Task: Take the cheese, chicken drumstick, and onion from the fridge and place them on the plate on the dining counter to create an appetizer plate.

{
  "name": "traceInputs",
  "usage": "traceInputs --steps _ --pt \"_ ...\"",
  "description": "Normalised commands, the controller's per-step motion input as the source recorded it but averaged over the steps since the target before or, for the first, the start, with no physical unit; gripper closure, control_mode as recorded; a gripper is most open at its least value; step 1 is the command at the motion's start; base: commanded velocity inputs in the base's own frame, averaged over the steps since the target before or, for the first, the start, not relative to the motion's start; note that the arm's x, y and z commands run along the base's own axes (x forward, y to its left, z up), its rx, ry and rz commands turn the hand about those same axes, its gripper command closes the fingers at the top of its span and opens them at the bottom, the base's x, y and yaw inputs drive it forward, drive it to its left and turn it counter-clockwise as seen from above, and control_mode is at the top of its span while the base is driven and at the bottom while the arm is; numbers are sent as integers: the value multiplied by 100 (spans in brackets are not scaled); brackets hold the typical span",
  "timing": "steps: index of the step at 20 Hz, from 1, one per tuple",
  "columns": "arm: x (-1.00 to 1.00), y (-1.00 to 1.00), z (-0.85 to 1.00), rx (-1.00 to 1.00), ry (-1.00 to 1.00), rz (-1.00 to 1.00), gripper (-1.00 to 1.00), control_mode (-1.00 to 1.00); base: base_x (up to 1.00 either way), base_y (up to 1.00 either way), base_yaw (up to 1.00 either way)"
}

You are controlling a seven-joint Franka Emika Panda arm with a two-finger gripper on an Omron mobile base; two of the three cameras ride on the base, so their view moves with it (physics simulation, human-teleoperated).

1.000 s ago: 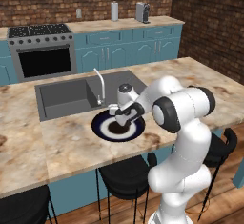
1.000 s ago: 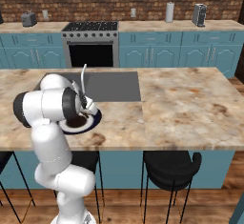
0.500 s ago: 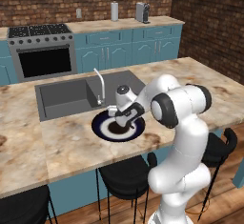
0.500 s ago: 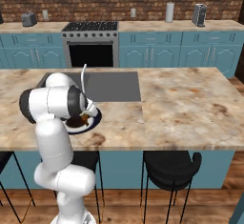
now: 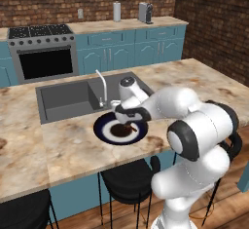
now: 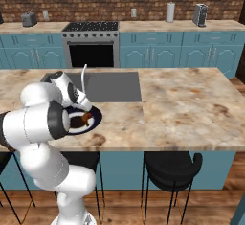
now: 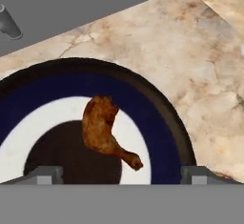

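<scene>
The chicken drumstick [image 7: 102, 130] lies loose on the plate [image 7: 159, 111], half on its white ring and half on its dark centre, with the bone end toward the rim. My gripper [image 7: 122, 174] hangs just above it, open, with one fingertip [image 7: 45, 174] on each side and nothing between them. In the left base view the gripper [image 5: 127, 117] hovers over the plate [image 5: 104, 131] on the dining counter [image 5: 73, 150]. From the right base view, the drumstick [image 6: 86, 118] shows beside the hand on the plate [image 6: 97, 118]. The cheese, the onion and the fridge are out of view.
The grey inset sink [image 5: 68, 99] with its faucet [image 5: 102, 84] lies right behind the plate. Black stools [image 5: 126, 179] stand under the counter's near edge. An oven [image 5: 46, 60] and teal cabinets line the brick wall. Bare counter [image 6: 191, 109] stretches to the right.
The gripper has opened wide and let go of the chicken drumstick, which now rests on the plate. The arm has clearly shifted over the plate.
</scene>
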Motion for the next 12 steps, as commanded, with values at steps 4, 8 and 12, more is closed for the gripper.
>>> traceInputs --steps 4,8,12 --pt "-100 -55 80 9 -1 0 -100 -100 0 0 0" --pt "-100 -31 79 5 0 6 -100 -100 0 0 0" --pt "-92 -1 51 0 -2 28 -100 -100 0 0 0"
